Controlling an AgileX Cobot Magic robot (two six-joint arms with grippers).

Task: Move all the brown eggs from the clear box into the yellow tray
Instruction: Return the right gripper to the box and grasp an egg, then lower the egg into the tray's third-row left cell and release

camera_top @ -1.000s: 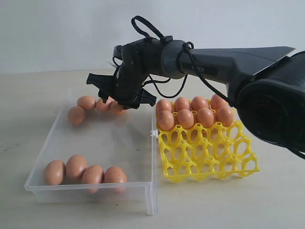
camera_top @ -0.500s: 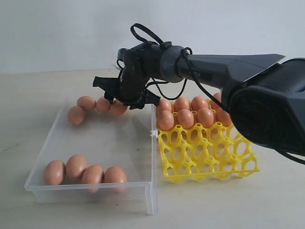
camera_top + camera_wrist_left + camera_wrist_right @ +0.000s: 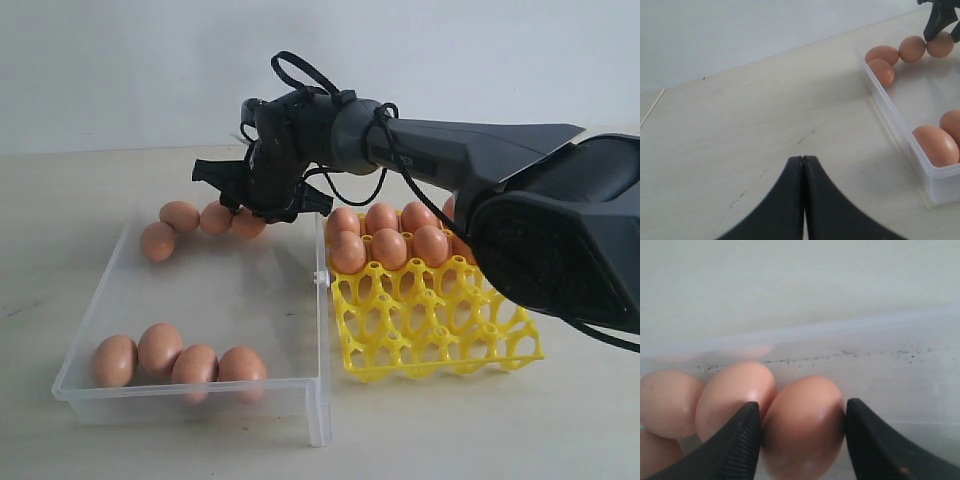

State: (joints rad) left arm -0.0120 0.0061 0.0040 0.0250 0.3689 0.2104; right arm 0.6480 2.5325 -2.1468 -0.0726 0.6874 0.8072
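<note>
Moved since a second ago: the right claw (image 3: 262, 208), black and two-fingered, has been carried slightly toward the tray-side end of the far row, and its jaws have been drawn in. No egg has been displaced.
Right claw: closed down onto one brown egg (image 3: 802, 425), smooth, orange-brown and faintly speckled. Both pads (image 3: 742, 440) are seen against its sides, and it appears not yet lifted.
Egg held: at the far edge of the clear box (image 3: 220, 290), a shallow rectangular box of see-through plastic, a little right of that edge's middle. It is the last of a row of four, and the neighbouring egg (image 3: 732, 395) is touching it.
Key relation: the egg lies straight between the fingers. Its long axis runs roughly along them and across the line of closing, so the narrower waist is gripped.
Rest of the load: four near-row eggs (image 3: 160, 350) are lined up along the box's near wall. About eight seated eggs (image 3: 389, 247) are already held in the far two rows of the yellow tray (image 3: 440, 330), a bright square plastic lattice set just beside the box's right wall.
Left claw (image 3: 802, 200): pressed shut and empty over the pale desk (image 3: 765, 125), beyond the box's left wall and well apart from every egg. The right arm is judged the nearer.
Next move, judged: a straight lift is called for, so that the touching neighbour is not dragged, then a carry rightward to a free near cell.
</note>
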